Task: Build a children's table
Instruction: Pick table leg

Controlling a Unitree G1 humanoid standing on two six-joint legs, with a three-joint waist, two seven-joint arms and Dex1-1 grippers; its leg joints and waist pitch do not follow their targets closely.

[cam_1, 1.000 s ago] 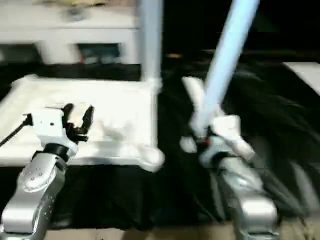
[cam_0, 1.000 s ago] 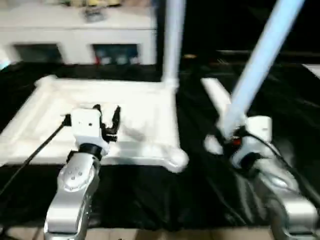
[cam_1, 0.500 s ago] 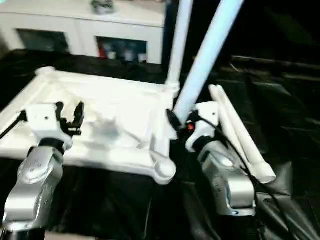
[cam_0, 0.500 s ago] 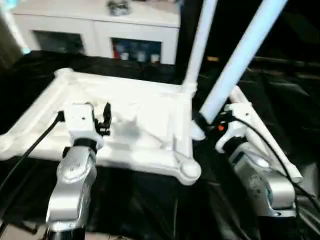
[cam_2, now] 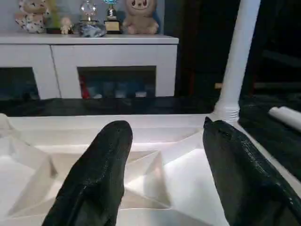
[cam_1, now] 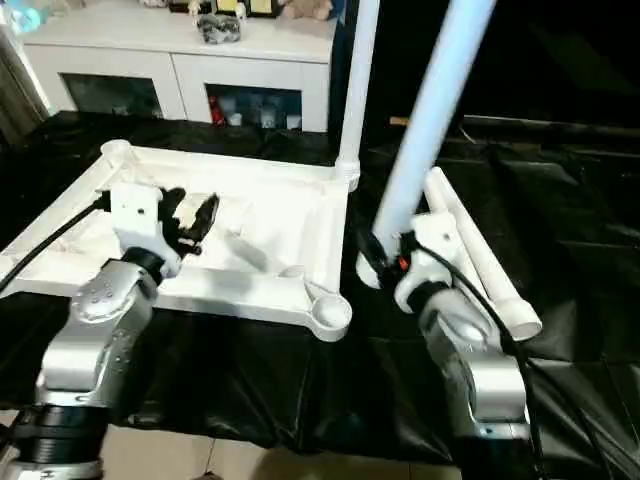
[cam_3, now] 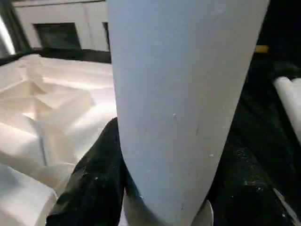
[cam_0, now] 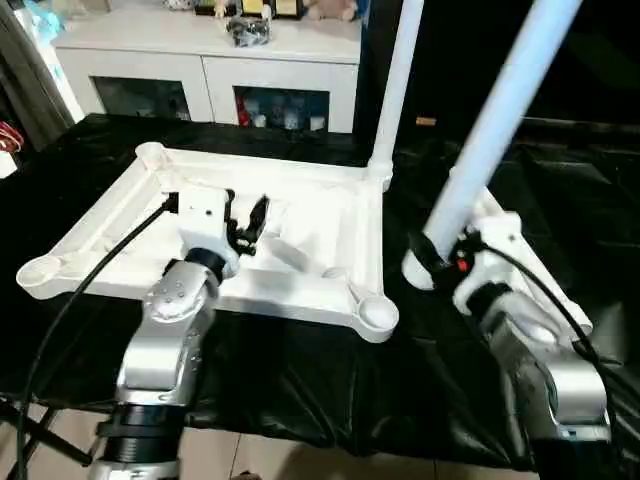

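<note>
1. Left gripper (cam_0: 246,216): black fingers (cam_2: 101,165) spread apart, nothing between them; poised over the ribbed underside of the tabletop, left of centre.
2. Right gripper (cam_0: 432,262): black fingers clamped on either side of a white tube leg (cam_0: 495,120), low on the tube; held just right of the tabletop's right edge.
3. Held leg: tilted, upper end leaning to the far right and running out past the top of the head views; lower end beside the near right corner socket (cam_0: 377,314), apart from it.
4. Tabletop (cam_0: 330,200): white plastic, upside down on black cloth (cam_0: 300,380), X-ribs facing up, round sockets at the corners.
5. Fitted leg (cam_0: 397,80): upright in the far right corner socket.
6. Near left socket (cam_0: 38,270), far left socket (cam_0: 150,153) and near right socket: open, no leg inside.
7. Spare legs (cam_1: 475,255): white tubes lying on the cloth right of the tabletop, partly hidden behind the right arm; number unclear.
8. White cabinet (cam_0: 210,50): glass-fronted, beyond the far edge of the cloth, small ornaments on top.
</note>
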